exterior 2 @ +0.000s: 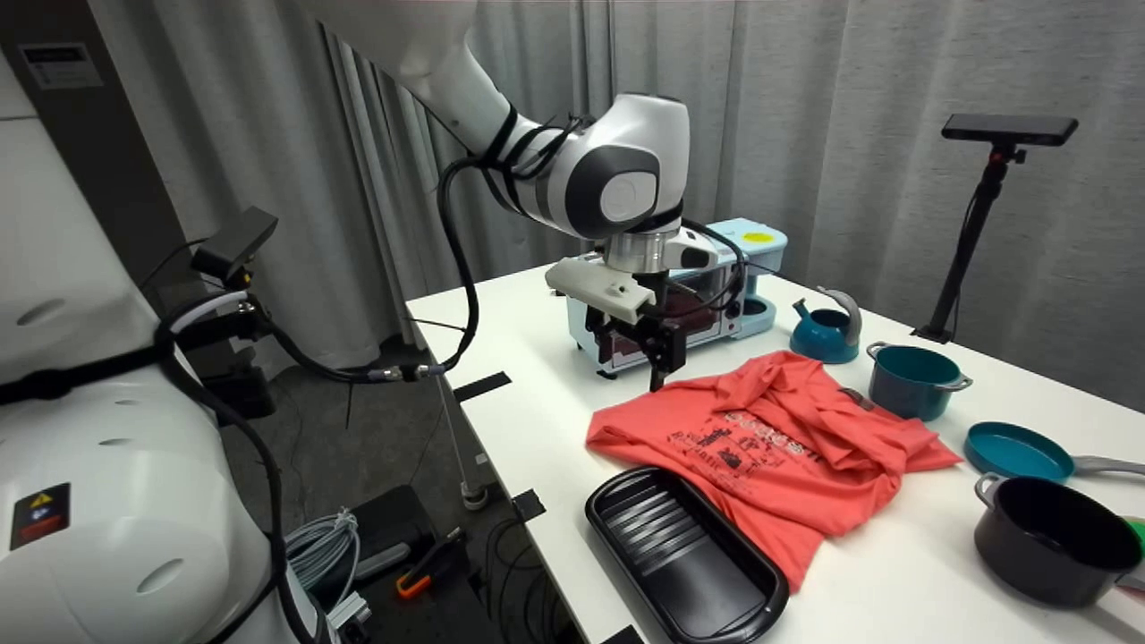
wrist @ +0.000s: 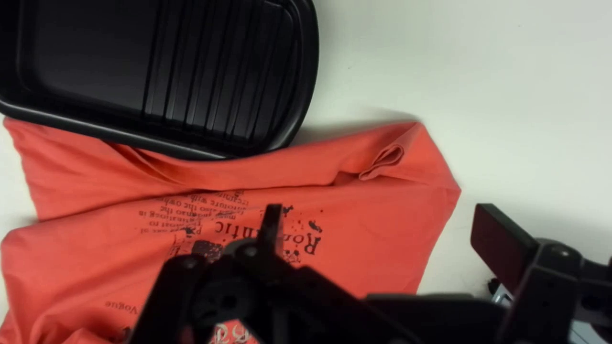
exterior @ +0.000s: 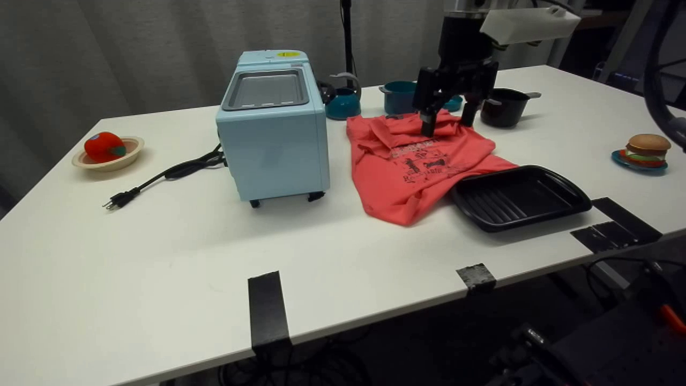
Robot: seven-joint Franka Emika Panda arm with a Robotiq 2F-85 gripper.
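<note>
In an exterior view, the gripper (exterior: 449, 119) hangs over a coral-red shirt (exterior: 386, 187) on the white table (exterior: 161, 268), its fingers spread apart. The shirt lies rumpled; its dark print (exterior: 423, 166) is too small to read here. Beside it is a black ridged tray (exterior: 541, 195). A light-blue appliance (exterior: 276, 150) carries a yellow oval label (exterior: 289, 54), its wording illegible. A red toy tomato (exterior: 104, 147) with a small blue mark sits in a cream bowl (exterior: 131, 155).

In an exterior view, the gripper hangs near the shirt's edge, in front of the appliance. Ornate pale letters run beside the shirt's dark figures, blurred. A warning label (exterior 2: 40, 516) on the robot's white base (exterior 2: 116, 501) bears yellow, blue and red signs; a notice (exterior 2: 61, 65) on the dark wall is too small to read. A teal kettle (exterior 2: 825, 338) and a teal pot (exterior 2: 905, 394) stand beyond the shirt.

In the wrist view, the fingers (wrist: 271, 229) are wide apart, one over the shirt, one over the table just past its edge. The print stands upside down: "Vogue" reads clearly, "Ro" and "ntic" show either side of a finger, and nearby small lines are too soft to read with certainty.
</note>
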